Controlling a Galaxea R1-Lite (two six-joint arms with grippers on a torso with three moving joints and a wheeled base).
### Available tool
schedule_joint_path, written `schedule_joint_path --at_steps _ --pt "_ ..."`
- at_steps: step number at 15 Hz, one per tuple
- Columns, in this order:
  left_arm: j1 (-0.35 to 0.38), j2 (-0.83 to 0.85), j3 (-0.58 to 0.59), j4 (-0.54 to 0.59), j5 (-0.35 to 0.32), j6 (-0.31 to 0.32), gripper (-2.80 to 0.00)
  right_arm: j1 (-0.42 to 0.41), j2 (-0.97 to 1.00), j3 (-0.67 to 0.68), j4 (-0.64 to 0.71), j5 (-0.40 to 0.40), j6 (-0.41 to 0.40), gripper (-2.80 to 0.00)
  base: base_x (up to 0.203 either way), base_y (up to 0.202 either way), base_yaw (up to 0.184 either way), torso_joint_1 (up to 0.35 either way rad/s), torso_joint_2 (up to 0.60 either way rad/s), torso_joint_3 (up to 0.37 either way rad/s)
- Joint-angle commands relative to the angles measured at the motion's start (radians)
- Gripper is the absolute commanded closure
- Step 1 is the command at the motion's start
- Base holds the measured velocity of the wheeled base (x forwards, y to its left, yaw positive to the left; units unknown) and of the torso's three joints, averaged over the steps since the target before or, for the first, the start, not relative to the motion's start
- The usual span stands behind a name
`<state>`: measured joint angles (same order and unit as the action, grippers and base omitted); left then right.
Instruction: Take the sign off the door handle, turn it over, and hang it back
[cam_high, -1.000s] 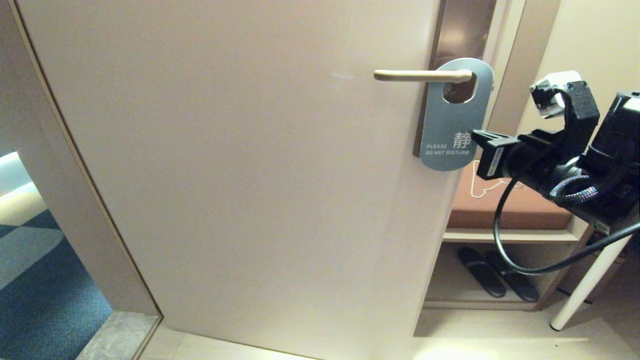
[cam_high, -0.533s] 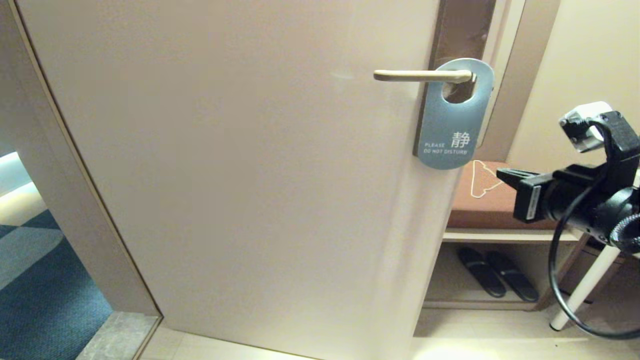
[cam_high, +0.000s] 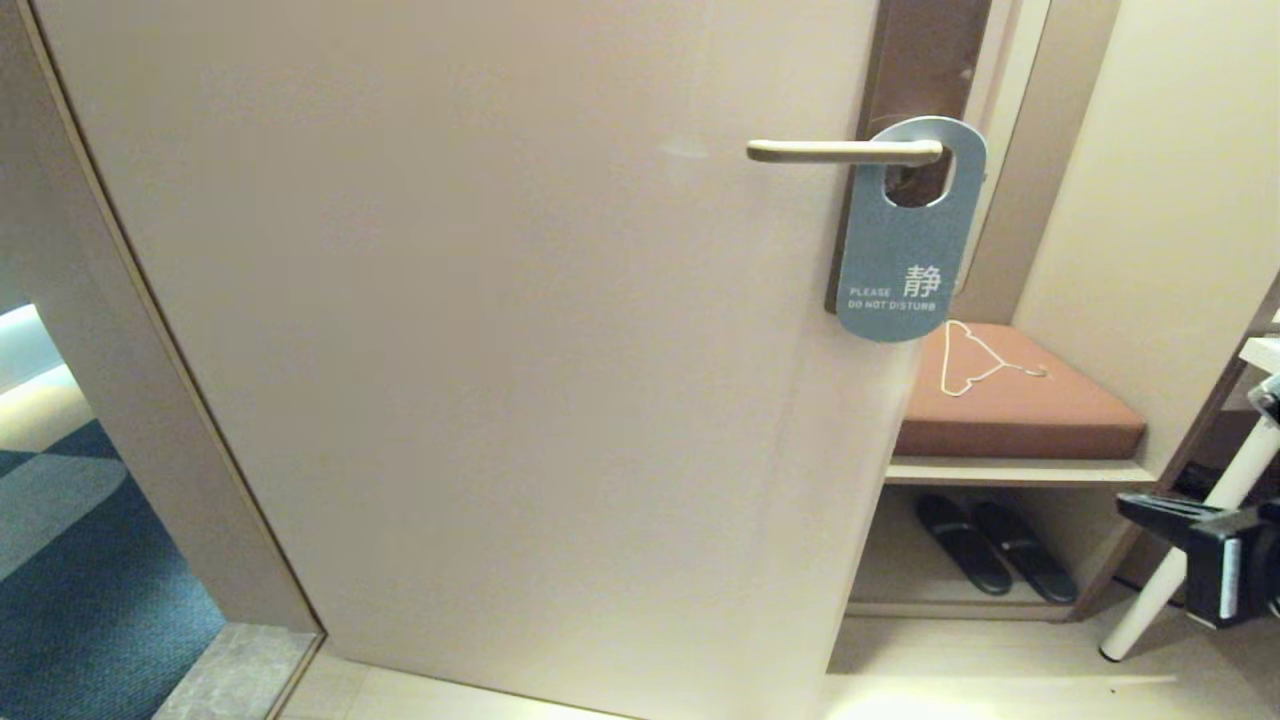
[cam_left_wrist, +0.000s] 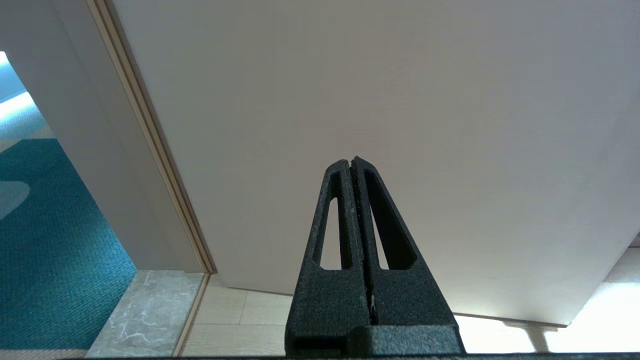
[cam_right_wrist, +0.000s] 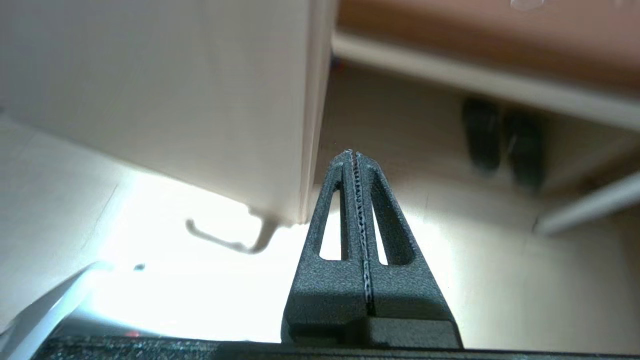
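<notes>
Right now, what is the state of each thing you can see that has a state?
Sign: hanging on the handle, "PLEASE DO NOT DISTURB" side showing.
Handle: level, passing through the sign's hole.
Door: open.
Hanger: lying flat on the cushion.
Slippers: side by side under the bench.
Right gripper: shut, empty, low beside the bench.
Left gripper: shut, empty, facing the door.
</notes>
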<state>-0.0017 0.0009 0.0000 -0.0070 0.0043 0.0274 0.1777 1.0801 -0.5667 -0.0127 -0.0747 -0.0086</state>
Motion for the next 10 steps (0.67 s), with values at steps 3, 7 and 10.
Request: schedule_joint_path --at_steps 3,7,10 --pt "0.001 0.001 0.0 -0.001 0.0 0.0 0.0 -0.108 -0.199 0.1 0.071 0.126 0.005 0.0 0.0 0.0 0.0 0.0 0.0 0.0" --pt "0.0 0.001 0.0 -0.001 0.0 0.0 0.0 -0.112 -0.349 0.308 -0.12 0.134 0.009 0.0 0.0 0.0 0.0 0.0 0.0 0.0" --pt "0.0 0.001 0.0 -0.001 0.0 0.0 0.0 -0.108 -0.482 0.5 -0.317 0.136 0.005 0.0 0.0 0.0 0.0 0.0 0.0 0.0"
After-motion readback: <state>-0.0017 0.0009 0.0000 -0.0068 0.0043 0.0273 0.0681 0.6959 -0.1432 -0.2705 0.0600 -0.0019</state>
